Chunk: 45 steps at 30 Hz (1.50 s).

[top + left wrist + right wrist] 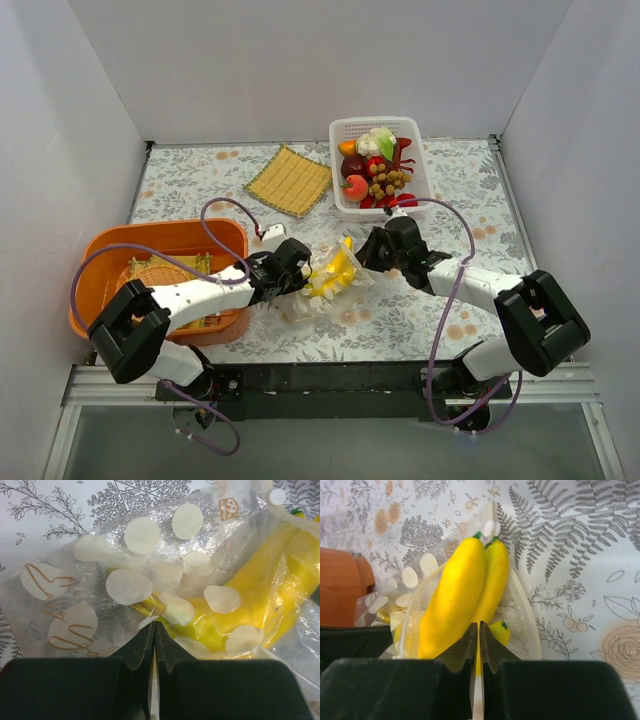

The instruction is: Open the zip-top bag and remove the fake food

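Top view first: two pincers, one zip-top bag [318,298]. The left pincer [303,272] and the right pincer [366,252] face each other, and the bag sits right between them on the flowery table [460,180] with one banana bunch [336,270] inside. Past the right pincer there's one white basket [342,128] holding one leafy vegetable [378,142], one grape bunch [388,181], one red-orange fruit [354,187] and one red lobster [402,158]. Out on the left pincer's far side is one orange basket [110,245], and beyond both pincers is one yellow woven mat [290,180]. In the left wrist view the tips are pressed together with the bag film caught between them. The plastic is clear and crinkly, with around a dozen white dots, two of them with brown scribbles, and the yellow shows just ahead and to the right of the tips. In the right wrist view the tips are also squeezed together on nothing, just in front of the bag. Two full bananas with green ends rise straight ahead, and a third small end pokes out just right of the tips. I can't tell if the mouth is open.
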Motion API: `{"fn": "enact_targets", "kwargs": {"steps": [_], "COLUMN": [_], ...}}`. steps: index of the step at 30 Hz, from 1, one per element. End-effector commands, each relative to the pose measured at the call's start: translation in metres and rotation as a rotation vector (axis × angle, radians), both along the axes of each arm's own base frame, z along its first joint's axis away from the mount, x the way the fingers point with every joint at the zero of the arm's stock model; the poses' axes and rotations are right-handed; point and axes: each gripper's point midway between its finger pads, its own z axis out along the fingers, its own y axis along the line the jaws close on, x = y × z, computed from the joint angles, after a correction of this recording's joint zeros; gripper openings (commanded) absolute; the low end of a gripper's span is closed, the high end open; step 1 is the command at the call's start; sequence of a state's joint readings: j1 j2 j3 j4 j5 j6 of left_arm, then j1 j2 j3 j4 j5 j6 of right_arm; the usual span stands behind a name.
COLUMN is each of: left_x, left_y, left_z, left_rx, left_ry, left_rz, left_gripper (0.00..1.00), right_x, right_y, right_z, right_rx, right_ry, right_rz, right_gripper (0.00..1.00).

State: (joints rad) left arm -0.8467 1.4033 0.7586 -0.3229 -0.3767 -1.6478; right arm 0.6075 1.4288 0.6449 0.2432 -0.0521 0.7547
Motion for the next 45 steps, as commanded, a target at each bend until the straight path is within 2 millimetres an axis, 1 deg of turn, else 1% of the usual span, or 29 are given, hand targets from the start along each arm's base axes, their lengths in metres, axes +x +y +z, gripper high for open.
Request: {"fn": "enact_targets", "kwargs": {"steps": [1, 5, 6, 7, 9, 10, 12, 13, 15, 19, 21, 22, 23, 24, 27, 28, 29, 31, 32, 34, 36, 38, 41, 42, 44, 45], "left_x": [-0.015, -0.010, -0.009, -0.008, -0.007, -0.007, -0.007, -0.008, -0.008, -0.009, -0.008, -0.008, -0.008, -0.009, -0.009, -0.009, -0.009, -0.010, -0.010, -0.010, -0.009, -0.007, -0.008, -0.008, -0.009, -0.008], "left_y": [0.015, 0.006, 0.005, 0.004, 0.002, 0.000, -0.001, -0.002, -0.004, -0.006, -0.007, -0.008, -0.009, -0.010, -0.010, -0.010, -0.011, -0.013, -0.014, -0.016, -0.019, -0.020, -0.021, -0.021, -0.021, -0.021], "left_z": [-0.011, 0.006, 0.004, 0.004, 0.002, 0.001, -0.004, -0.005, -0.008, -0.011, -0.011, -0.013, -0.013, -0.014, -0.018, -0.019, -0.022, -0.024, -0.025, -0.026, -0.026, -0.026, -0.028, -0.029, -0.030, -0.030], "left_rx": [0.057, 0.020, 0.029, 0.033, 0.034, 0.030, 0.030, 0.027, 0.020, 0.014, 0.013, 0.015, 0.012, 0.010, 0.013, 0.012, 0.017, 0.012, 0.009, -0.001, -0.007, -0.010, -0.010, -0.010, -0.009, -0.006], "left_ry": [0.046, 0.006, 0.009, 0.014, 0.019, 0.023, 0.030, 0.035, 0.041, 0.046, 0.046, 0.051, 0.052, 0.055, 0.062, 0.063, 0.070, 0.076, 0.076, 0.077, 0.076, 0.075, 0.081, 0.081, 0.085, 0.083], "left_rz": [-0.010, -0.043, -0.046, -0.048, -0.053, -0.052, -0.055, -0.056, -0.060, -0.063, -0.066, -0.069, -0.071, -0.073, -0.074, -0.073, -0.078, -0.082, -0.085, -0.089, -0.090, -0.089, -0.094, -0.094, -0.095, -0.095], "left_gripper": [0.02, 0.05, 0.04, 0.03, 0.01, 0.01, 0.00, 0.00, 0.00, 0.00, 0.00, 0.00, 0.00, 0.00, 0.00, 0.00, 0.00, 0.00, 0.00, 0.00, 0.00, 0.00, 0.00, 0.00, 0.00, 0.00], "right_x": [-0.001, -0.009, -0.013, -0.016, -0.020, -0.021, -0.022, -0.025, -0.026, -0.026, -0.028, -0.026, -0.030, -0.029, -0.026, -0.025, -0.022, -0.019, -0.019, -0.019, -0.020, -0.023, -0.025, -0.023, -0.025, -0.023], "right_y": [-0.010, -0.007, -0.003, -0.002, 0.001, 0.002, 0.004, 0.004, 0.007, 0.012, 0.012, 0.014, 0.013, 0.013, 0.008, 0.007, -0.001, -0.005, -0.001, 0.005, 0.008, 0.008, 0.010, 0.013, 0.015, 0.016], "right_z": [0.011, 0.014, 0.016, 0.016, 0.015, 0.015, 0.017, 0.014, 0.017, 0.021, 0.018, 0.020, 0.014, 0.016, 0.012, 0.012, 0.006, 0.011, 0.015, 0.017, 0.011, 0.005, -0.002, 0.003, 0.004, 0.009], "right_rx": [-0.071, -0.062, -0.041, -0.034, -0.022, -0.017, 0.003, 0.007, 0.028, 0.068, 0.081, 0.094, 0.108, 0.119, 0.096, 0.083, 0.039, 0.027, 0.042, 0.048, 0.042, 0.057, 0.073, 0.096, 0.121, 0.136], "right_ry": [-0.034, -0.032, -0.028, -0.026, -0.018, -0.020, -0.033, -0.027, -0.035, -0.039, -0.024, -0.036, -0.015, -0.028, -0.031, -0.038, -0.037, -0.074, -0.084, -0.080, -0.057, -0.041, -0.035, -0.061, -0.069, -0.094], "right_rz": [0.006, 0.051, 0.079, 0.093, 0.119, 0.126, 0.135, 0.136, 0.149, 0.150, 0.145, 0.143, 0.134, 0.131, 0.104, 0.098, 0.063, 0.063, 0.080, 0.117, 0.133, 0.130, 0.134, 0.141, 0.148, 0.149], "right_gripper": [0.22, 0.34, 0.36, 0.41, 0.47, 0.52, 0.57, 0.64, 0.70, 0.79, 0.80, 0.79, 0.79, 0.75, 0.67, 0.66, 0.66, 0.63, 0.60, 0.61, 0.64, 0.63, 0.56, 0.53, 0.50, 0.47]}}
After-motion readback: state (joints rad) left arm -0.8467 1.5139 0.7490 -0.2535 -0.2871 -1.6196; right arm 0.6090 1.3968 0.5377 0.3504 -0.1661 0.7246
